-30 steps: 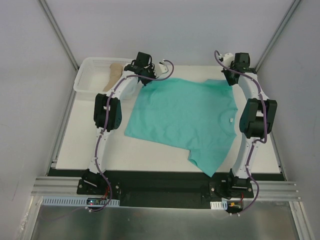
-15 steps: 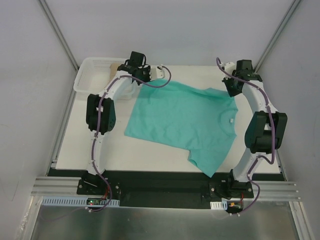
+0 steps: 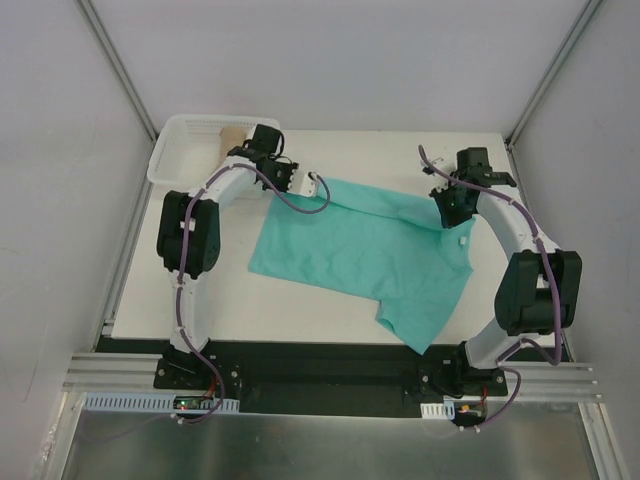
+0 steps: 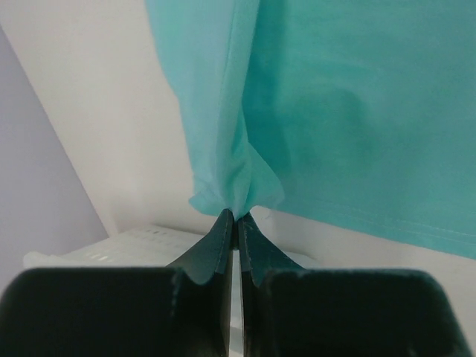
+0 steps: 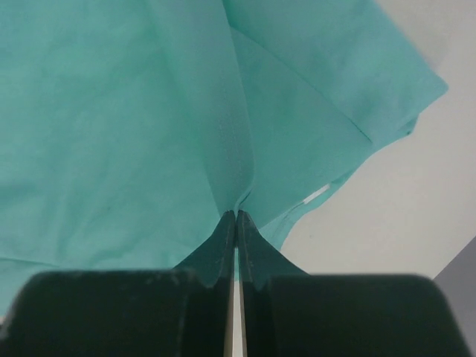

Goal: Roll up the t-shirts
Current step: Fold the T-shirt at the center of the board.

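One t-shirt (image 3: 370, 250), one basket (image 3: 163, 152), one tan/brown item.

White plastic basket (image 3: 160, 168) at far-left corner of white tabletop (image 3: 150, 290). Tan/brown item (image 3: 229, 133) inside it, partly hidden, can't ID. Black base plate (image 3: 320, 365) runs along near edge of the top, w/ alu rail (image 3: 560, 378) beside it and a shiny metal sheet (image 3: 320, 450) nearer still. Grey walls (image 3: 330, 60) on three sides; diagonal alu struts (image 3: 115, 60) at both back corners.
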